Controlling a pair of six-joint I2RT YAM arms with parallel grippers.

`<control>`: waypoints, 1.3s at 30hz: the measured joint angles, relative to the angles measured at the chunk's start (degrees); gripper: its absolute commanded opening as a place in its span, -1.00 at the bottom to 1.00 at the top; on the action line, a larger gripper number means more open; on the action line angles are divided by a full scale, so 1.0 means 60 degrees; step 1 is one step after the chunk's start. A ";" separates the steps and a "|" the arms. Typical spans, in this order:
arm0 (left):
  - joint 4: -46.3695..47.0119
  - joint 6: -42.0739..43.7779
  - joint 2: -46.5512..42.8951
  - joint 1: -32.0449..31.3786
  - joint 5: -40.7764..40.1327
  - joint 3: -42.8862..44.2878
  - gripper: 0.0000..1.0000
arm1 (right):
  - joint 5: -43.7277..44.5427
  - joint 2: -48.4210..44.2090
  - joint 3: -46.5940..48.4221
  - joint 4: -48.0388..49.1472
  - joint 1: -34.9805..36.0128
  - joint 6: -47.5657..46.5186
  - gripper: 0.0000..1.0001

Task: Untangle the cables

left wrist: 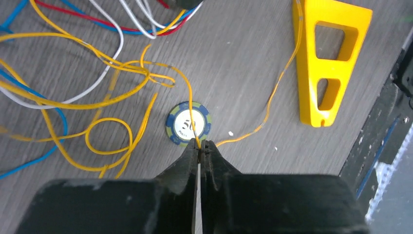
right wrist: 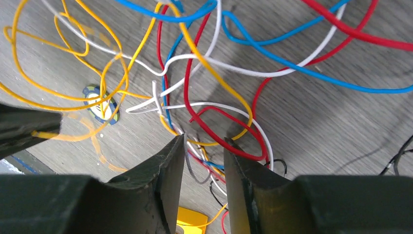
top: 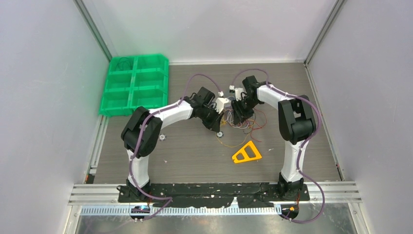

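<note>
**Cables (top: 246,124) tangled mid-table**

The pile sits between the two arms, just far of a yellow triangle (top: 247,153). Left gripper (left wrist: 199,144) — jaws pinched together on one yellow cable (left wrist: 190,97), right over a poker chip (left wrist: 188,123). Right gripper (right wrist: 202,146) — jaws apart, red and white strands between them. Green bin (top: 134,85) far left.

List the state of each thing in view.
left gripper: shut on yellow cable
right gripper: open, above the tangle
cables: tangled, lying on the table
poker chip: flat, yellow cable crossing over it
yellow triangle: flat on the table
green bin: upright, open-topped
</note>
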 measured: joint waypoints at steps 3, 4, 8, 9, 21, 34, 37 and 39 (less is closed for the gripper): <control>-0.0324 0.0095 -0.0503 0.0011 0.0080 0.0117 -1.00 | 0.0204 0.0135 0.0033 0.0000 -0.0007 0.0062 -0.24; -0.0488 0.0127 -0.0834 0.0040 0.0106 0.0120 -1.00 | 0.0251 0.0135 0.0033 0.0004 -0.0011 0.0058 -0.27; -0.1392 0.0164 -0.3104 0.0466 0.0539 0.0667 -1.00 | 0.0590 0.0135 0.0036 0.0011 0.0011 -0.0025 -0.42; -0.1545 0.0153 -0.3523 0.0667 0.0674 0.1005 -1.00 | 0.0670 0.0135 0.0047 0.0007 0.0018 -0.0044 -0.44; -0.2251 -0.1100 -0.4925 0.3603 0.2237 0.7034 -1.00 | 0.1177 0.0284 0.0302 -0.0251 0.0117 -0.0142 -0.54; -0.2251 -0.1228 -0.4838 0.4393 0.1013 0.8032 -1.00 | 0.0477 0.0160 0.0353 -0.0758 0.0135 -0.0557 0.11; -0.2393 -0.0718 -0.4601 0.4594 0.0084 0.7588 -1.00 | 0.0120 -0.0178 0.0353 -0.1042 0.0127 -0.0674 0.24; -0.2477 -0.0415 -0.4521 0.4710 -0.0310 0.7118 -1.00 | -0.0160 -0.0554 0.0364 -0.1206 0.0109 -0.0761 0.31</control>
